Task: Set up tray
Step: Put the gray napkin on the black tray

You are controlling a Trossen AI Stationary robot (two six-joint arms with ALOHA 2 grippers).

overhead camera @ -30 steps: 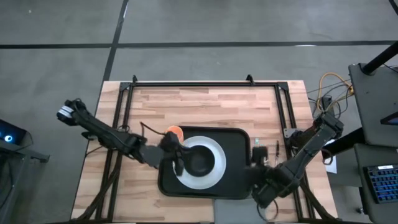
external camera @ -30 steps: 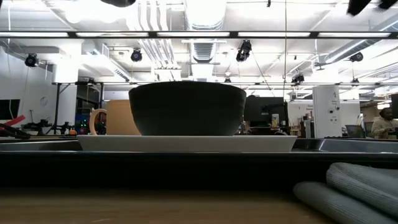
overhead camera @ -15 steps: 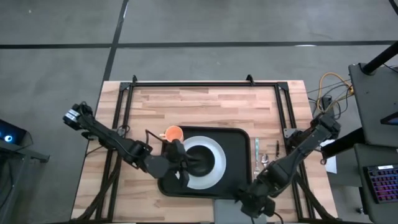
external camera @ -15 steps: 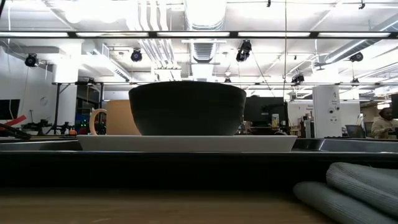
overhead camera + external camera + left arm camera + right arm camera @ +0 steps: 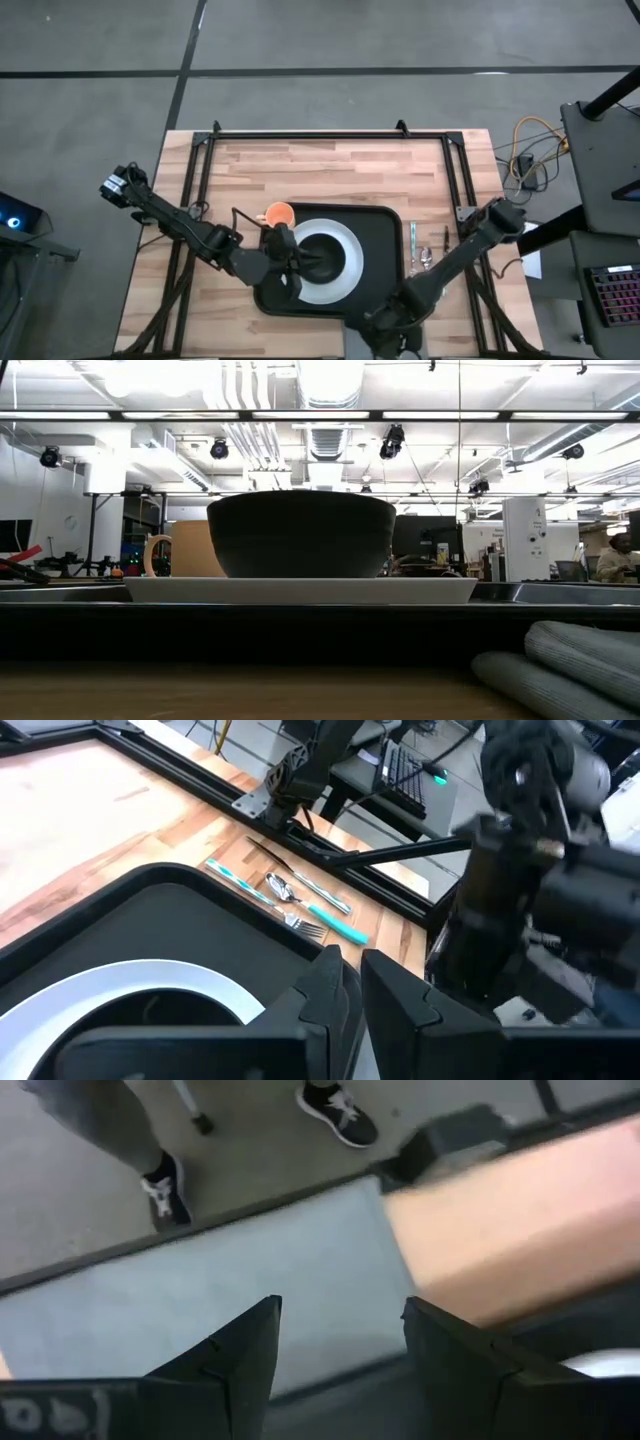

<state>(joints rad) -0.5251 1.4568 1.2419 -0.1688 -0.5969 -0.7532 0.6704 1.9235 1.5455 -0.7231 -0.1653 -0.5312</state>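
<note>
1. The tray (image 5: 375,290) sits near the desk's (image 5: 330,170) front edge, carrying a white plate (image 5: 340,250) with a dark bowl (image 5: 322,262) on it.
2. The right claw (image 5: 388,335) hangs at the desk's front edge over the grey napkin (image 5: 570,655), its fingers spread with nothing between them; I judge the napkin is the piece in hand.
3. Lower squarely, pinch one folded edge, and lift clear of the tray rim.
4. The left claw (image 5: 345,985), pressed nearly together and empty, hangs high above the bowl.
5. The cutlery (image 5: 420,250) lies by the tray's right edge.
</note>
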